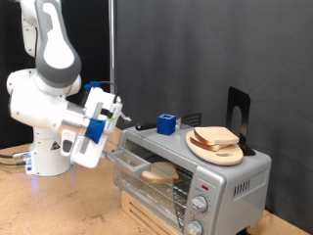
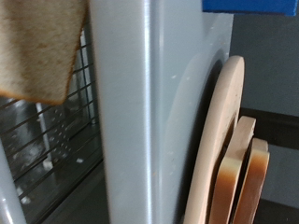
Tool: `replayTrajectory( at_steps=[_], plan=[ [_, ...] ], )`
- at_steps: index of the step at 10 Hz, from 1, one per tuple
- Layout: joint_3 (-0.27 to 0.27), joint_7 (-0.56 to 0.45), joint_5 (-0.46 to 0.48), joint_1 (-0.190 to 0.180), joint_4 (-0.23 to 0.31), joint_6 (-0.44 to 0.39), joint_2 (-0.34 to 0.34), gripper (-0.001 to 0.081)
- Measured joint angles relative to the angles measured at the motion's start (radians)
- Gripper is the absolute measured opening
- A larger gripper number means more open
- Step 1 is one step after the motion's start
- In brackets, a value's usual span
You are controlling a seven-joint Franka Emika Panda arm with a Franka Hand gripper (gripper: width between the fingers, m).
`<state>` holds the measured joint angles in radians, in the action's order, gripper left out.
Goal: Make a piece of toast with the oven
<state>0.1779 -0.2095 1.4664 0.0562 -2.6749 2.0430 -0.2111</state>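
The oven [image 1: 210, 176] is brushed silver metal with a soft sheen; its rack [image 2: 42, 140] is thin shiny wire. The plate [image 1: 217, 149] is smooth pale wood, the toast [image 2: 37, 47] coarse and matt.

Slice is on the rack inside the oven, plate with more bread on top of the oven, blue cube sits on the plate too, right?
One thing is wrong: the blue cube is not on the plate; it sits on the oven top, apart from the plate, toward the exterior view's left. The slice inside and the bread on the plate are right.
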Motion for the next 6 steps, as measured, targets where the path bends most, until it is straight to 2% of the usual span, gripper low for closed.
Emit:
replayTrajectory(
  at_steps=[2,6],
  plan=[
    [-0.022,0.028,0.001,-0.005,0.0,0.012,-0.009,0.0808],
    [0.01,-0.005,-0.006,0.016,-0.001,-0.034,-0.003,0.0808]
  ],
)
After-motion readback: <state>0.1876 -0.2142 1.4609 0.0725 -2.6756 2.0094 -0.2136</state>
